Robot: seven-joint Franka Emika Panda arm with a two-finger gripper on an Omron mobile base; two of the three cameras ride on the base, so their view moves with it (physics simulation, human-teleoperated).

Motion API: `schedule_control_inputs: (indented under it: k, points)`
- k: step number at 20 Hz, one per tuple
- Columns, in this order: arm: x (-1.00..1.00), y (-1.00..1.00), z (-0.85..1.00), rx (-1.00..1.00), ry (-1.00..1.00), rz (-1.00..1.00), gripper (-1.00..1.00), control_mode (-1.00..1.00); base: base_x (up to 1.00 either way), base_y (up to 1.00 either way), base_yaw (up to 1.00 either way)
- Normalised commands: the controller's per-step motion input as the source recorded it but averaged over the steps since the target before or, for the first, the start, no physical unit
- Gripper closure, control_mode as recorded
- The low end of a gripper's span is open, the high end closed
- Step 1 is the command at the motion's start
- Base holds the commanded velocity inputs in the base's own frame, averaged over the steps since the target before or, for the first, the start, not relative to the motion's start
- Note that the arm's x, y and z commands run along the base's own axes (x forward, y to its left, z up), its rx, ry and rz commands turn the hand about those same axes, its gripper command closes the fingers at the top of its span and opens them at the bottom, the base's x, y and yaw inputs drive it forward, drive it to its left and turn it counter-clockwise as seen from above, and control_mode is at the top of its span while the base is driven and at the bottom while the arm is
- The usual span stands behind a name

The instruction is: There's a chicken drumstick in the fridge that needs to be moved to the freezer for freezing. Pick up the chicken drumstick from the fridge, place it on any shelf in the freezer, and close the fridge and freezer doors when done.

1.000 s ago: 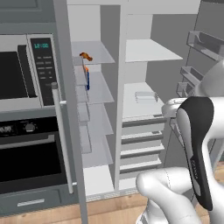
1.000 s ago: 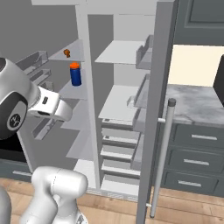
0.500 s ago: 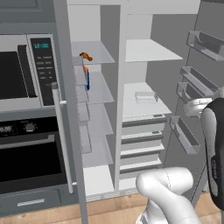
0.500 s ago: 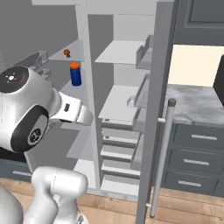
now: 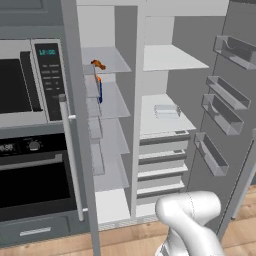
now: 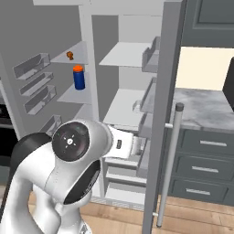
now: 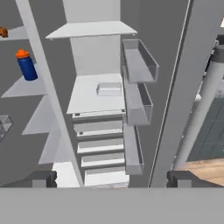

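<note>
The chicken drumstick (image 5: 98,64) (image 6: 70,55) (image 7: 3,32) lies on the top glass shelf (image 5: 112,62) of the freezer (image 5: 107,130), the narrow left compartment. The fridge (image 5: 165,125) to its right has white shelves and drawers. Both doors stand wide open. My gripper (image 7: 111,179) (image 6: 139,145) hovers in front of the fridge's lower shelves, well away from the drumstick. It is open, with nothing between its fingers (image 7: 43,177).
A blue can with an orange top (image 5: 99,90) (image 7: 26,65) stands one shelf below the drumstick. A small white box (image 5: 166,110) sits on a fridge shelf. The freezer door (image 5: 75,125) swings left beside the microwave and oven. The fridge door (image 6: 167,114) swings right, near a counter with drawers (image 6: 205,151).
My arm has dropped out of the upper right of the left base view. The hand has moved right and down, from in front of the freezer to the fridge side. The drumstick stays put.
</note>
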Motion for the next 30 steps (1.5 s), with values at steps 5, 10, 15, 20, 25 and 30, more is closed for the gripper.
schedule_control_inputs:
  k: [5,10,15,20,25,30]
  points:
    - [0.00,-1.00,-0.16,0.00,-0.12,0.00,-1.00,-1.00,0.00,0.00,0.00]
    - [0.00,-1.00,-0.08,0.00,-0.16,0.00,-1.00,-1.00,0.00,0.00,0.00]
    - [0.03,-1.00,-0.12,0.00,-0.14,0.00,-1.00,-1.00,0.00,0.00,0.00]
    - [0.23,-0.89,-0.18,0.00,-0.13,0.04,-1.00,-1.00,0.00,0.00,0.00]
    - [0.47,-0.21,-0.32,0.00,-0.13,0.18,-1.00,-1.00,0.00,0.00,0.00]
    - [0.44,-0.21,-0.41,0.00,-0.18,0.29,-1.00,-1.00,0.00,0.00,0.00]
